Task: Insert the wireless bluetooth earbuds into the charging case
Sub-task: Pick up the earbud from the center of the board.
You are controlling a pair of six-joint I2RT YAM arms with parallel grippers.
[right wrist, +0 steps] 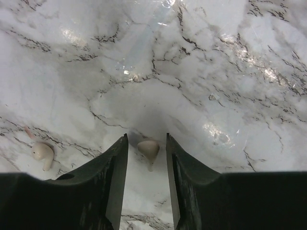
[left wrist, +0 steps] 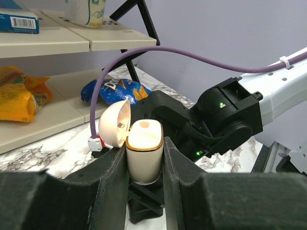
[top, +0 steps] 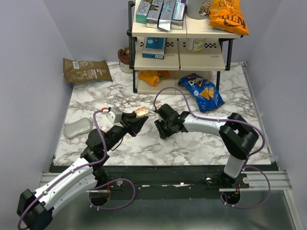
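Left claw (left wrist: 144, 148) — tight on open charging case (left wrist: 144, 165)

From above and behind the arm bases we look down over the whole marble table (top: 192, 143) to the shelf rack (top: 201, 60) at its far edge. Our left wrist camera sits close behind the left gripper (left wrist: 145, 143), facing almost level past the charging case (left wrist: 143, 160) it clamps. It looks towards the rack, the Doritos bag (left wrist: 117, 91) and the right arm (left wrist: 230, 115), which all appear in the overhead view too. Our right wrist camera looks straight down through the parted right gripper (right wrist: 147, 139), very near the marble and a pale earbud (right wrist: 148, 148). It shares only that mid-table patch with the overhead.
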